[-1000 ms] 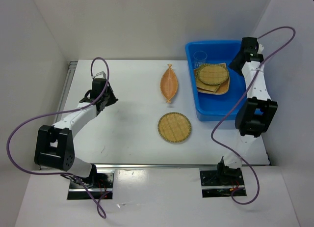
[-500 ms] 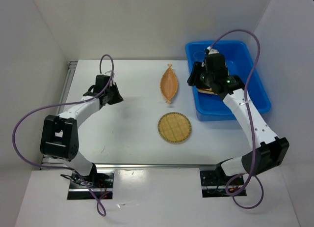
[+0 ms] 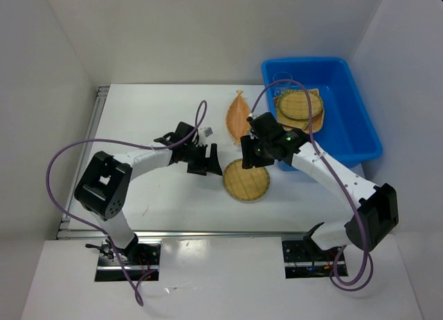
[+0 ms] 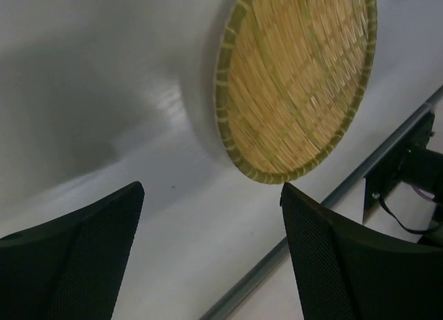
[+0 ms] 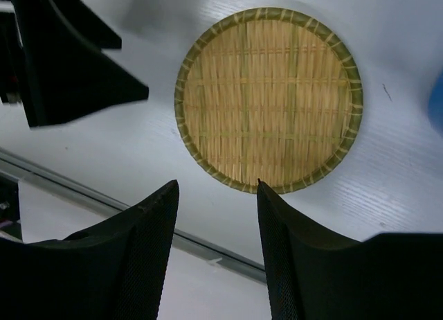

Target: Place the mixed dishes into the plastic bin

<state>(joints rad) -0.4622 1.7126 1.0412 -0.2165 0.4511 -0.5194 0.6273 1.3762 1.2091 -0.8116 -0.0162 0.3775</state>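
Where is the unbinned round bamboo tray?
Top view: the round bamboo tray lies on the table close by the left gripper and right gripper, left of the blue bin.

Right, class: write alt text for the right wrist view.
A round woven-bamboo tray lies on the white table, just beyond the open right end effector. The left end effector, also open, shows at upper left.
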